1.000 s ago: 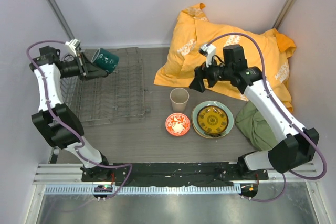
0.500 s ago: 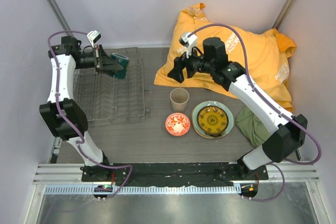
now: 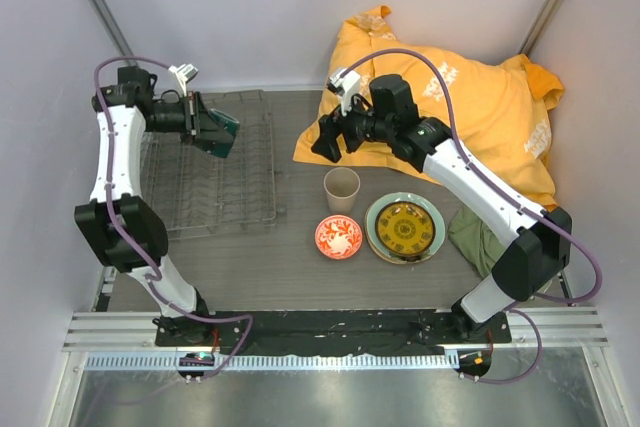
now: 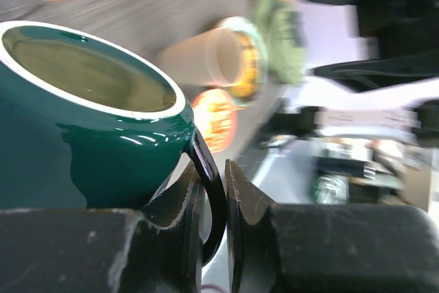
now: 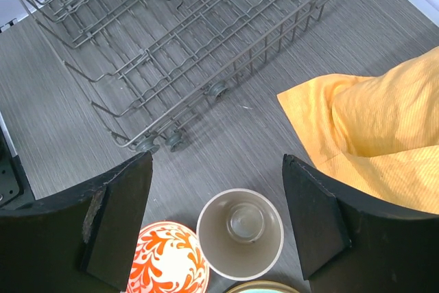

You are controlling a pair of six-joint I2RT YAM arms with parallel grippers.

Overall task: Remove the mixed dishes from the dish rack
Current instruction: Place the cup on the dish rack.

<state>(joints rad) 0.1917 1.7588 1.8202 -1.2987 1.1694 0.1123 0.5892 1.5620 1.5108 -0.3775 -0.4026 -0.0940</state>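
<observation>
Left hand (image 4: 218, 178) pinches dark green mug (image 4: 89, 135) by handle, above dish rack (image 3: 215, 187); right hand (image 3: 327, 140) spread wide, empty, over beige handleless cup (image 3: 341, 188).

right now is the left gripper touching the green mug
Touching. Left wrist view shows the left gripper shut on the dark green mug, handle pinched between its jaws.

Tally taken:
- one dark green ceramic mug (image 3: 222, 130)
- one beige handleless cup (image 3: 341, 189)
- one small white-and-red bowl (image 3: 338, 236)
- two plates: pale green round plate (image 3: 372, 232), small yellow-and-dark patterned plate (image 3: 405, 228)
- one grey wire dish rack (image 3: 215, 192)
- two cloths: orange cloth (image 3: 470, 97), olive green cloth (image 3: 487, 239)
</observation>
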